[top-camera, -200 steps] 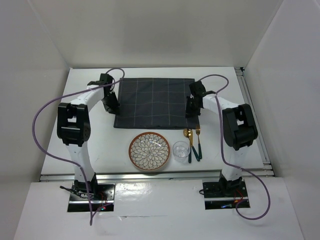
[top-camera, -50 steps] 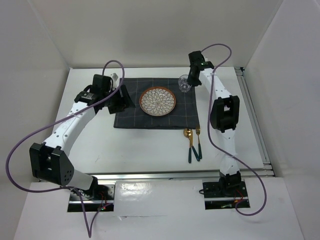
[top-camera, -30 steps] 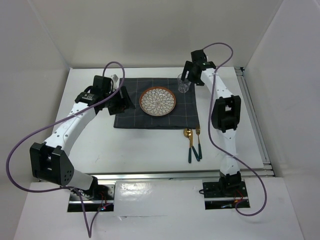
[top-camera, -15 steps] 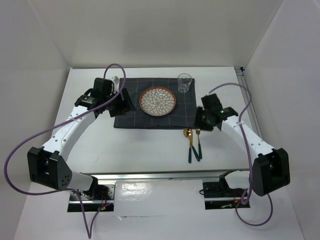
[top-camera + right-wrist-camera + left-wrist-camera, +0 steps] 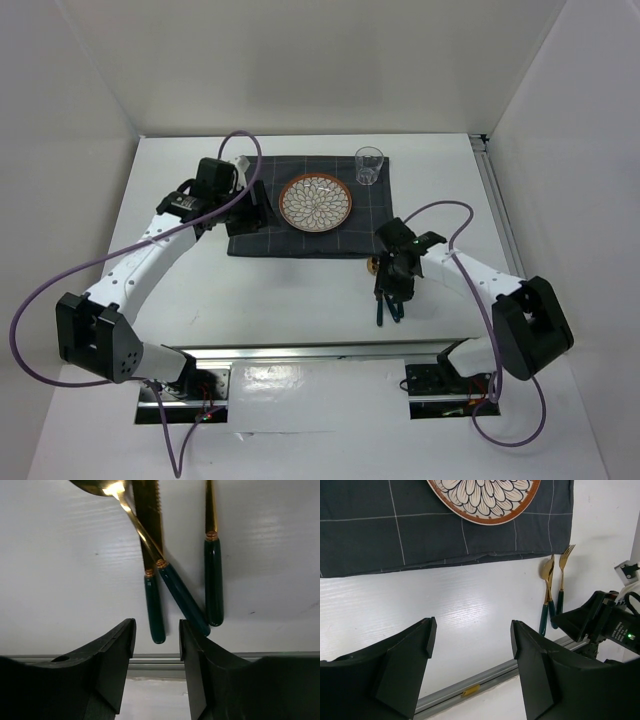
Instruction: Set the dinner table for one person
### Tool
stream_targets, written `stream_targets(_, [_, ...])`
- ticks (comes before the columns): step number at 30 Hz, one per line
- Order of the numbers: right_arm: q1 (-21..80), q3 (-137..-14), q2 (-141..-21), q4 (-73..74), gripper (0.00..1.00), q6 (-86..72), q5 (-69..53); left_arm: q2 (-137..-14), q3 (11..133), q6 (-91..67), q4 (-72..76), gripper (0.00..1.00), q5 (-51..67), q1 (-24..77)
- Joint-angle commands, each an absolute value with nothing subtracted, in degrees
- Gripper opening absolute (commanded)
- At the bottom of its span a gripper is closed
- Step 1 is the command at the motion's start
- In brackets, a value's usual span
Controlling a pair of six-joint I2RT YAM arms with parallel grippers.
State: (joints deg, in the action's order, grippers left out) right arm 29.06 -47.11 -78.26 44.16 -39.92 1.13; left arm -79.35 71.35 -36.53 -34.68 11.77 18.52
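**Clerk:** Containers?

**Inspector:** Plate (image 5: pixel 315 200) lies flat at the centre of the checked cloth (image 5: pixel 350 236), its petal pattern showing. Glass (image 5: pixel 369 165) stands upright on the cloth's upper right corner; I cannot tell what it contains. The dinner table (image 5: pixel 290 290) fills the middle of the overhead view and carries everything.

**Clerk:** Jaws?

**Inspector:** Left gripper (image 5: pixel 472 627) is spread wide, holding nothing, above the left part of the cloth. Right gripper (image 5: pixel 156 629) is parted and empty. Its fingers straddle the green handle end of the knife (image 5: pixel 155 612), with those of the spoon and fork (image 5: pixel 213 582) just right of them. Contact cannot be told.

**Clerk:** Arms?

**Inspector:** The left arm stretches from lower left to the cloth's left edge. The right arm is folded low, elbow at lower right, wrist over the cutlery.
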Motion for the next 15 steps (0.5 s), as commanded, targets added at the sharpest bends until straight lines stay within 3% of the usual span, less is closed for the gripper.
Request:
stream_targets(1, [29.00,-46.05,-79.27,42.81,0.52,-42.80,2.55,-78.22,71.98,-37.62,-33.75,0.78,10.99,18.63])
stream_targets(10, [29.00,-45.53,-84.81,40.43,0.52,-43.33,6.42,-79.89,72.60,-37.09,-33.75,0.78,11.51,18.63])
stream_targets(15, [27.86,-44.91,-85.96,37.62,0.39,-41.66,5.89,-80.94,73.13,-37.09,-33.75,0.78,11.51,18.63])
